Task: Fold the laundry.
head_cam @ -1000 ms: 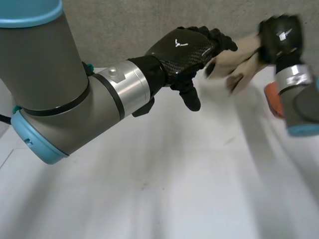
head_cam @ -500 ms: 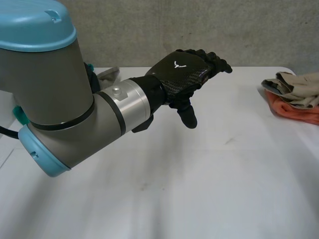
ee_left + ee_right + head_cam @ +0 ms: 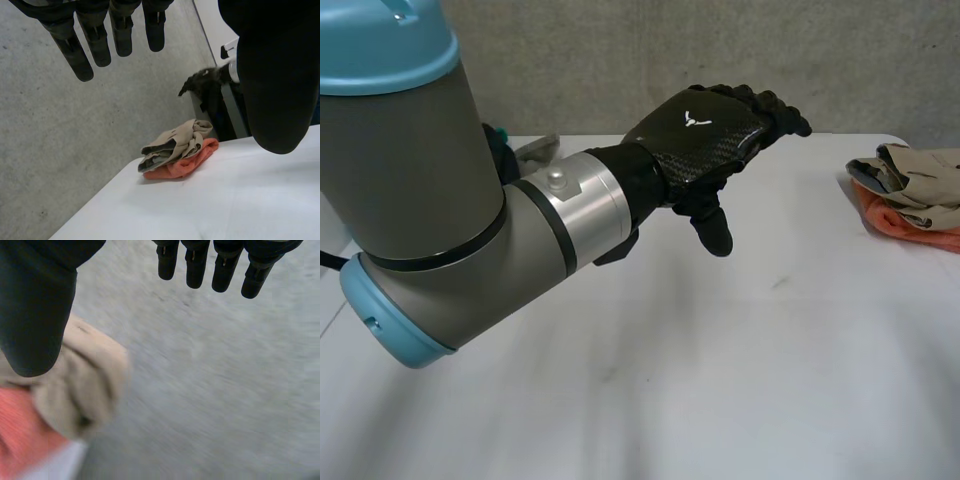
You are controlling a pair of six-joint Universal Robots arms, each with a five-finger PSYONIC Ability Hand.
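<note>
Left arm (image 3: 430, 220) reaches in over the table (image 3: 720, 380). Left hand (image 3: 705, 125) hangs above the bare middle, fingers (image 3: 97, 40) straight and relaxed, nothing in it. It has drifted slightly toward the right side in the last second, otherwise no real change.

Main change is on the right. A second ago the right hand was in the head view, closed on the beige cloth (image 3: 915, 175) and holding it up over the far right of the table. Now that arm has left the head view and the beige cloth lies folded, a little rumpled, on top of the orange cloth (image 3: 900, 222) at the right edge. In its wrist view the right hand (image 3: 35, 305) is empty with fingers (image 3: 195, 270) straight, and the two cloths are just beside its thumb.

Reading: beige was put down or released, already folded. Both cloths look folded, so the task seems partly done and a fresh pick is needed.

Counts:
- 2 cloths (1 beige, 1 orange) in 1 pile
- 2 hands, both empty
- 1 table
- 1 grey bit (image 3: 535, 148) past the left arm, can't tell what it is
</note>
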